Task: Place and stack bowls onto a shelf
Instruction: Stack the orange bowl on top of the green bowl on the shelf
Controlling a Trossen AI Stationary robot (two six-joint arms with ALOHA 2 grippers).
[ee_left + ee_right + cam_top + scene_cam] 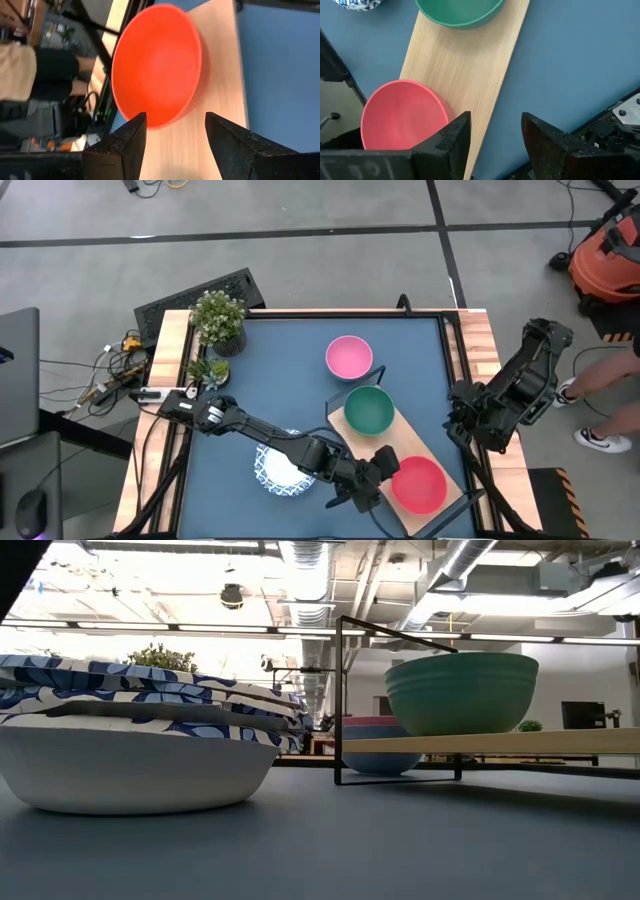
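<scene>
Overhead view of the blue tabletop (240,410). Bowls, counted: one pink bowl (348,357) at upper centre, nested in a pale blue bowl on the table; one green bowl (368,409) and one red bowl (418,483), both on the shelf (405,442), a light-wood board running diagonally from centre to lower right, its thin black wire frame (352,378) at the upper end; and blue-and-white patterned bowls (280,468) stacked at lower centre, just left of the shelf, their exact number not discernible from above. In the low view the pale blue bowl (380,760) shows beneath the board, near the frame.

Two potted plants (218,320) stand at the table's upper left corner.

The left gripper (362,492) lies at lower centre, just beside the red bowl, its fingers (125,145) apart and holding nothing; its wrist view shows the red bowl resting on the board ahead of the gap. The right gripper (472,430) waits over the table's right edge, fingers (452,137) likewise apart and empty.

Surroundings: grey floor with cables, an orange vacuum at upper right, and a person's legs and shoes (598,438) at the right edge. The low view shows a ceiling of exposed ducts and lights.
</scene>
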